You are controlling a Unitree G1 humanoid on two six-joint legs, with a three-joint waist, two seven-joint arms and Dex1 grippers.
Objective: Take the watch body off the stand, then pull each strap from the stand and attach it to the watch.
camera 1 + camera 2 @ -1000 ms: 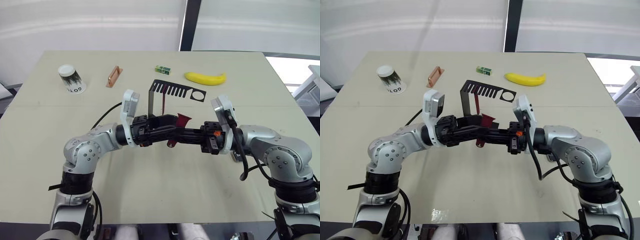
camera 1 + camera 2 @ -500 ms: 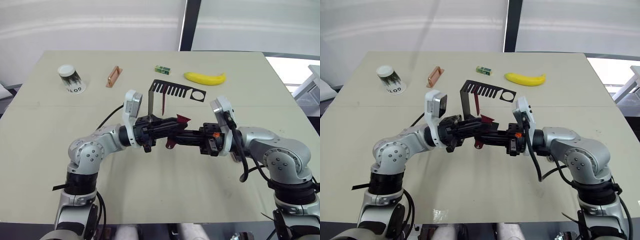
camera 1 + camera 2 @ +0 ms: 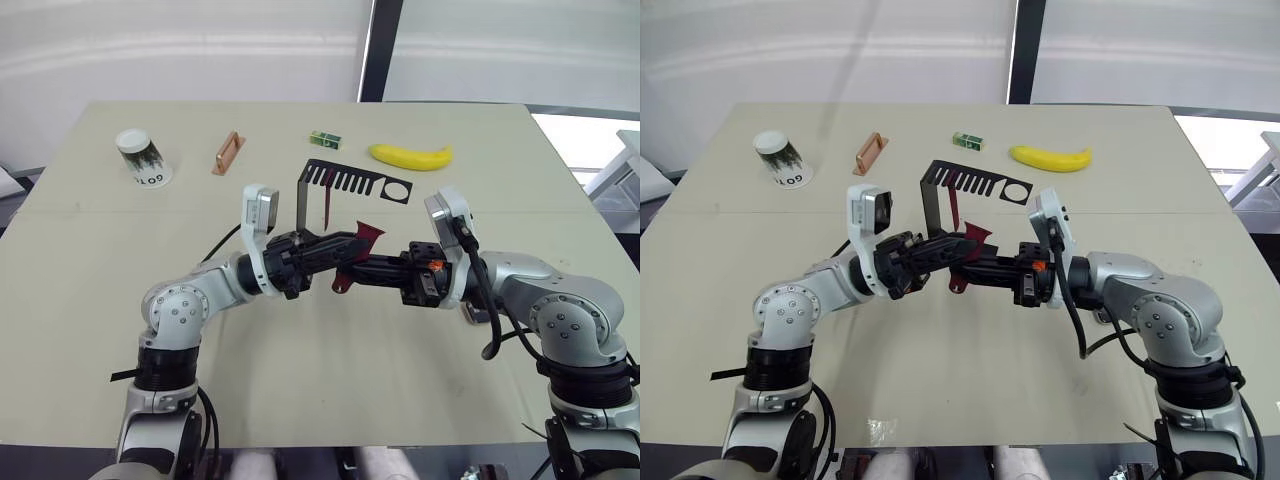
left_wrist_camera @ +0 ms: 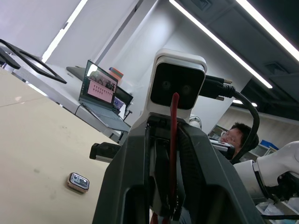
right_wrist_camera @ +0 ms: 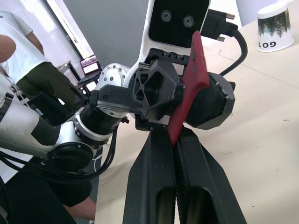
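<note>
Our right gripper (image 5: 176, 140) pinches a strap (image 5: 189, 88) shut; our left gripper (image 3: 335, 250) is closing on its other end, above the table (image 3: 330, 370). Uneven pulling could yank it free.

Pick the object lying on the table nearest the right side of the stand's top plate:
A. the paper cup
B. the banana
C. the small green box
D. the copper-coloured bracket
B: the banana lies just beyond the round-hole end of the stand, on its right; the small green box, the bracket and the cup sit further left.
</note>
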